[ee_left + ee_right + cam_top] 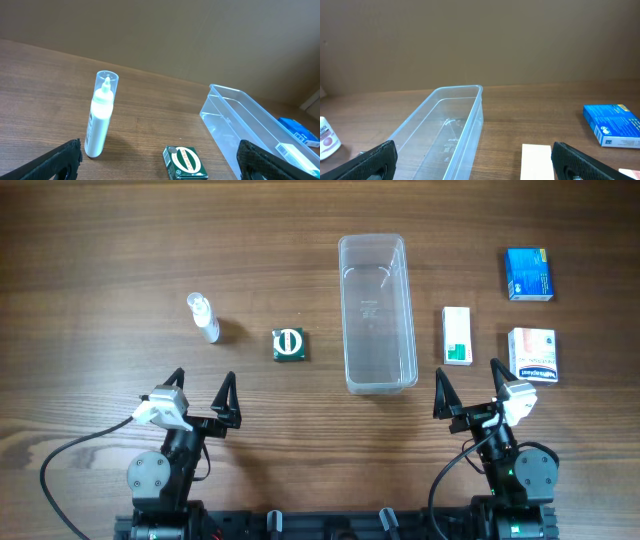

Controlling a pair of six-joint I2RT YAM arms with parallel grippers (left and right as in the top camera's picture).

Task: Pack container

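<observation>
Container (378,330), clear and with nothing in it, is seen lying lengthwise on the wooden tabletop (100,260), a little right of the middle in the overhead view, with its long sides running away from the robot.

Just beside its right wall, near the end closer to the robot, a white and green box (458,336) is laid flat. Further out on that side, well apart from the container, a blue box (529,274) is placed level with the far end and a white and red box (532,355) level with the near end.

To the left of the container, near its closer half, a small dark green box (289,345) is found. Further left again, a white bottle (203,317) with a clear cap is stood upright, as is confirmed by the left wrist view, where the bottle (100,117), the green box (185,162) and the container wall (235,120) are shown.

The left fingers (228,395) are held spread wide with nothing between them, nearer the robot than the bottle and green box. The right fingers (440,392) are likewise spread wide with nothing gripped, just off the container's near right corner; the container (445,130) is seen ahead of them in the right wrist view.
</observation>
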